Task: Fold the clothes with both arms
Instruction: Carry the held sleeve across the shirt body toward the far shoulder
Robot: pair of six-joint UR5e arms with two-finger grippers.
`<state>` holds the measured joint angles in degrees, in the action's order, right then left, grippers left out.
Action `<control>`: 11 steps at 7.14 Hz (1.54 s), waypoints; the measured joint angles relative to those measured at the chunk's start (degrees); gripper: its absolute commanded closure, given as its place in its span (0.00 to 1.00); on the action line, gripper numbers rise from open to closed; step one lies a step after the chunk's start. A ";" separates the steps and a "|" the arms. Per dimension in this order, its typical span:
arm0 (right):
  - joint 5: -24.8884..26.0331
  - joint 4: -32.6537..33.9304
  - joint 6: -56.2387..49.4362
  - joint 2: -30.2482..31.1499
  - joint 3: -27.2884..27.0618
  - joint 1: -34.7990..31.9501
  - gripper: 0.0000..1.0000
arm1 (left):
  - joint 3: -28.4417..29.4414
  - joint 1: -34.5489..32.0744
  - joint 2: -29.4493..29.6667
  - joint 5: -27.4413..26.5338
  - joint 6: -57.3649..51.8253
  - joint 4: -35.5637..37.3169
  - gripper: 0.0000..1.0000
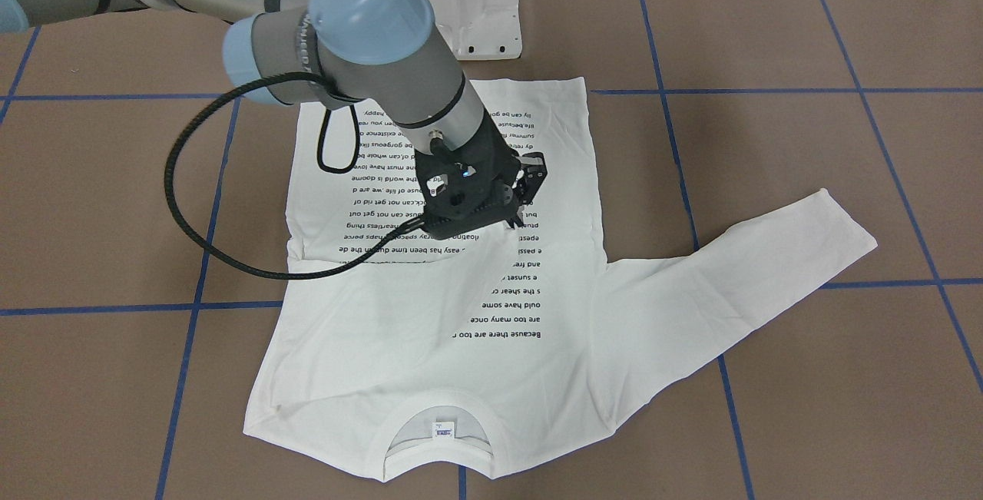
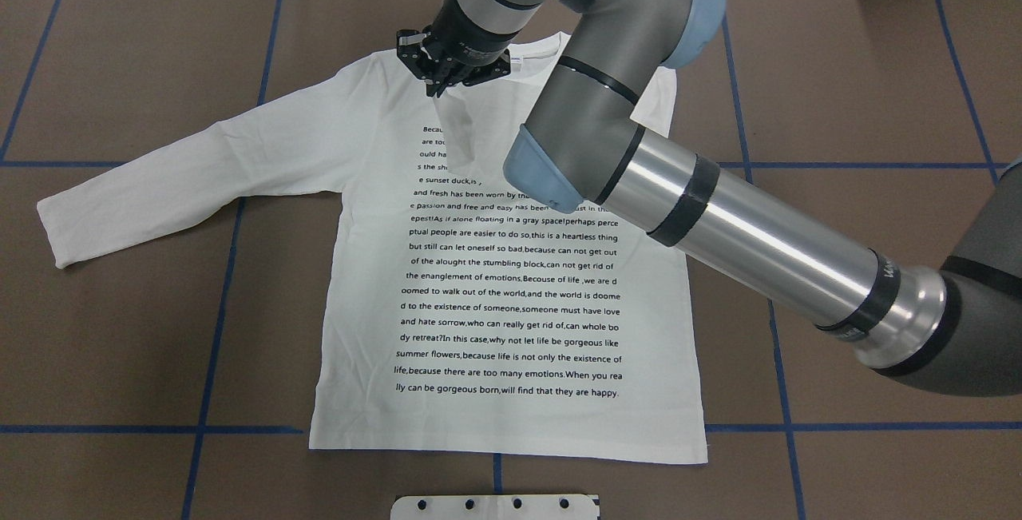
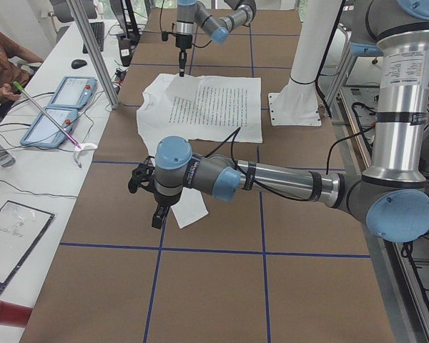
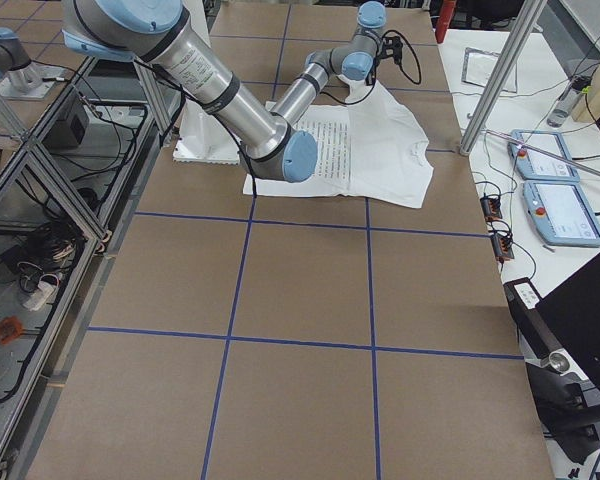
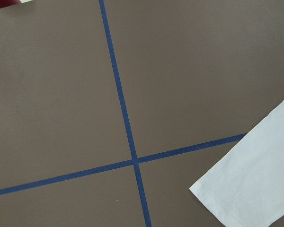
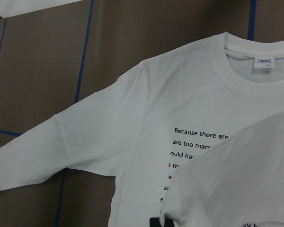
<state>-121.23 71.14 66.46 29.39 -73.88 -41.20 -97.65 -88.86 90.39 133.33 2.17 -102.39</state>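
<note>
The white long-sleeved T-shirt (image 2: 511,416) lies flat on the brown table with its black text up and its collar (image 6: 255,80) and label (image 1: 443,429) on the far side from the robot. My right gripper (image 2: 443,87) hovers over the chest, shut on the end of one sleeve (image 2: 457,132), which hangs across the first text lines. The other sleeve (image 2: 184,160) lies stretched out flat. My left gripper (image 3: 157,214) shows only in the exterior left view, just above that sleeve's cuff (image 5: 251,179). I cannot tell whether it is open or shut.
The white pedestal base (image 1: 476,1) stands just behind the shirt's hem. Blue tape lines (image 5: 123,118) grid the table. A side bench with tablets (image 3: 61,107), cables and a seated person runs along the far edge, behind aluminium posts (image 3: 93,50).
</note>
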 measured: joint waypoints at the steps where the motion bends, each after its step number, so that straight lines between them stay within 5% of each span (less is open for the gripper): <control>1: 1.35 -0.20 -0.22 -3.03 4.90 1.73 1.00 | 0.02 0.00 -0.02 0.00 0.02 0.00 0.00; 4: 3.97 -4.69 -1.58 -8.62 16.71 4.39 1.00 | 0.08 0.00 0.03 0.00 0.03 0.00 0.00; 5: 5.56 -7.79 -1.79 -9.42 19.27 5.20 0.25 | 0.08 0.00 0.07 0.00 0.03 0.00 0.00; 6: 7.71 -9.85 -1.85 -9.84 20.28 6.07 0.00 | 0.14 0.01 0.15 0.00 0.05 0.02 0.00; 11: 14.70 -13.71 -0.96 -10.35 20.52 9.18 0.00 | 0.74 0.15 0.62 0.00 0.49 0.09 0.00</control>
<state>-106.53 57.43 65.50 19.04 -53.36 -32.02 -96.90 -88.70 91.01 133.33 2.65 -102.31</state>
